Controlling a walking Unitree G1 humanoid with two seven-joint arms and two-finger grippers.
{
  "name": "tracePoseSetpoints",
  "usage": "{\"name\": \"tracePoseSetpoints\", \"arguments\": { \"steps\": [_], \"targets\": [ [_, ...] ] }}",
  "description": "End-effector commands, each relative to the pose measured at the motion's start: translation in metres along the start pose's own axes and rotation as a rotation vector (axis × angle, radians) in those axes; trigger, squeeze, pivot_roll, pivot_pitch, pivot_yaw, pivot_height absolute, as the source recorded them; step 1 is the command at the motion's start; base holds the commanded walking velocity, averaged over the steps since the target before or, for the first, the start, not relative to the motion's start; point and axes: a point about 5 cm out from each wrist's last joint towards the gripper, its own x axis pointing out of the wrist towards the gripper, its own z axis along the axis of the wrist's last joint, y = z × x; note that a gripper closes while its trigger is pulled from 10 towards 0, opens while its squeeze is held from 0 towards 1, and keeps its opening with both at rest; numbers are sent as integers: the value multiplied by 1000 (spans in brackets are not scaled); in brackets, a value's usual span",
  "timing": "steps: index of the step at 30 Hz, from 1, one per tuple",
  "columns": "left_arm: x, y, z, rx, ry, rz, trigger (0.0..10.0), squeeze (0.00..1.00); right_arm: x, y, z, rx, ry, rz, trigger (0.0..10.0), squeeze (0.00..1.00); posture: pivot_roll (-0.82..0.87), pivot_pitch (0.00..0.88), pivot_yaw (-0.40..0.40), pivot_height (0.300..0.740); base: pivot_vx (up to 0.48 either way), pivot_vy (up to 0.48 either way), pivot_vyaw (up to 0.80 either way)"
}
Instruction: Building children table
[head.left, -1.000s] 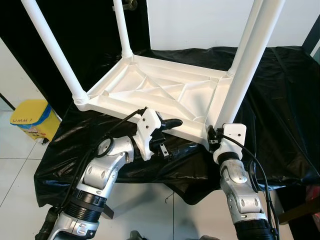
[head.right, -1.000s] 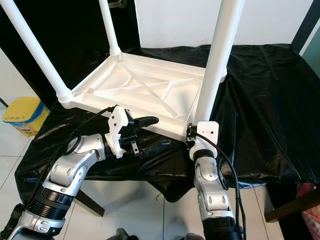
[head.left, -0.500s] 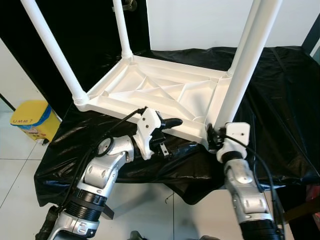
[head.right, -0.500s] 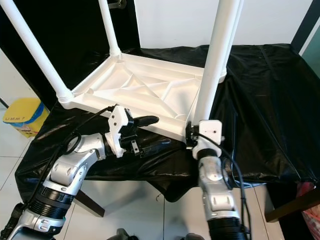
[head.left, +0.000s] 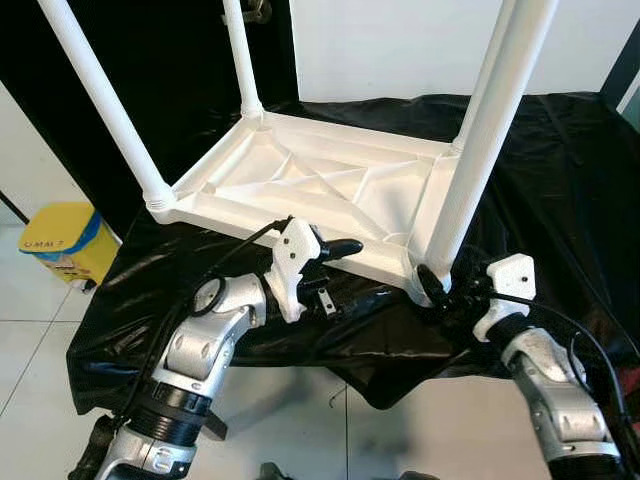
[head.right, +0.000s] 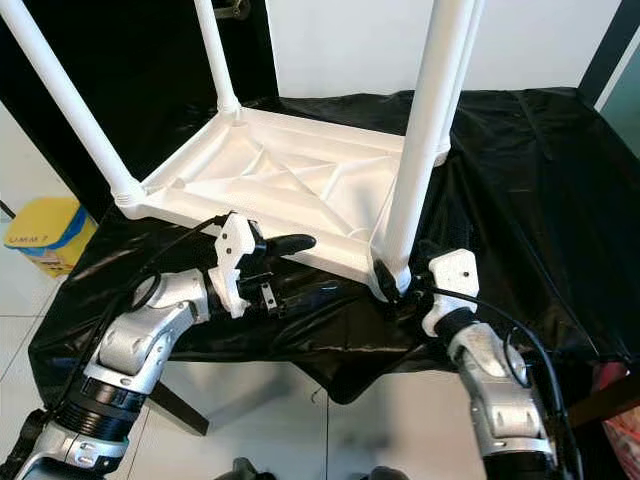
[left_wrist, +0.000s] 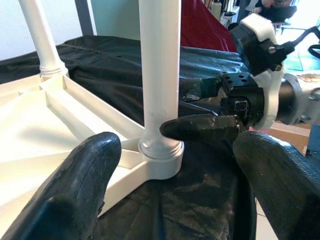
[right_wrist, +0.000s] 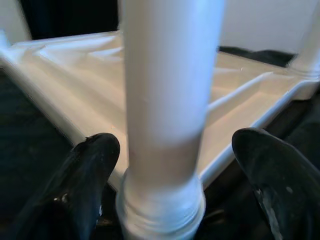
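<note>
You are working the near-right leg into its corner socket on the upturned children's table lying on the black-draped desk. Right pincer is straddling the leg's base, fingers apart; left pincer is waiting spread nearby. Close squarely before twisting.

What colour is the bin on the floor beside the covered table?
Yellow, with a blue band; the bin shows best in the left eye view.
</note>
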Motion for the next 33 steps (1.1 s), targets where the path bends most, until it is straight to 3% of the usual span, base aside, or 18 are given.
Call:
{"name": "tracePoseSetpoints", "arguments": {
  "steps": [1,6,12,13,14,15,16,29,30,31,32,33],
  "targets": [
    [0,-1,1,3,4,7,10000,0,8,-3,-1,-6,13,65,10000,0,-183,40,57,740,0,0,0],
    [1,1,2,7,3,3,10000,0,25,-12,5,-38,12,119,10000,0,-179,37,61,740,0,0,0],
    [0,1,3,13,4,4,10000,0,38,-11,5,-70,27,200,10000,0,-160,28,53,740,0,0,0],
    [-1,1,4,16,5,8,10000,0,41,-10,3,-73,37,221,5451,0,-152,25,46,740,0,0,0],
    [-2,1,4,18,5,12,10000,0,42,-11,2,-77,45,232,3882,0,-152,25,46,740,0,0,0],
    [-2,1,4,18,5,12,10000,0,42,-11,2,-77,45,232,3882,0,-152,25,46,740,0,0,0],
    [-3,2,4,19,6,17,10000,0,42,-11,0,-78,54,238,0,0,-144,26,39,740,0,0,0],
    [-9,7,4,26,12,54,10000,0,39,-12,-9,-42,42,194,0,0,-152,19,35,740,0,0,0],
    [-8,9,4,27,12,55,10000,0,38,-12,-8,-34,35,170,4118,0,-155,22,41,740,0,0,0],
    [-8,9,5,28,11,56,10000,0,38,-11,-8,-29,30,157,4118,0,-156,22,43,740,0,0,0],
    [-8,10,5,29,11,55,10000,0,38,-11,-8,-20,22,133,10000,0,-161,22,48,740,0,0,0],
    [-8,10,6,30,11,55,10000,0,38,-11,-7,-13,16,117,10000,0,-161,22,48,740,0,0,0]
  ]
}}
